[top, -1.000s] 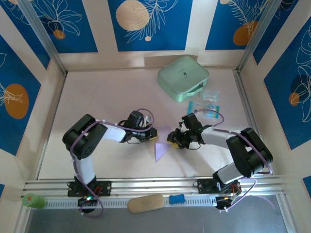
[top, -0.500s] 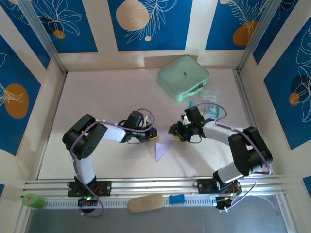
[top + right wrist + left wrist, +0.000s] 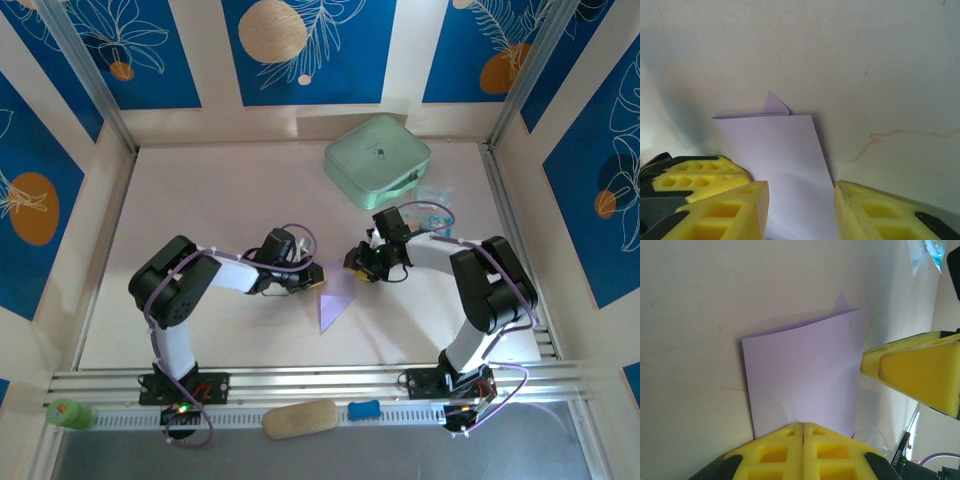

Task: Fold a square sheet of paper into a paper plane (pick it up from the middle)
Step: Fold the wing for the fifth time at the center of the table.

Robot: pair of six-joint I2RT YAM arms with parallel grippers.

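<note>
Right arm has swung its tool [image 3: 358, 264] further from the bases since a second ago, elbow tucked in closer; left arm hasn't moved. Lavender-purple paper sheet [image 3: 332, 303], folded to a wedge with its point toward the bases, lies on the pale worktop [image 3: 220, 200] between both tools. Left tool [image 3: 314, 282] has fingers together, tip on the sheet's left corner. In the left wrist view the sheet runs under the closed tip; can't tell if it's pinched or just pressed. Right tool has fingers apart, over the sheet's right edge in the right wrist view, nothing gripped. Mint-green rounded square case [image 3: 377, 160] sits well apart, toward the back wall.
</note>
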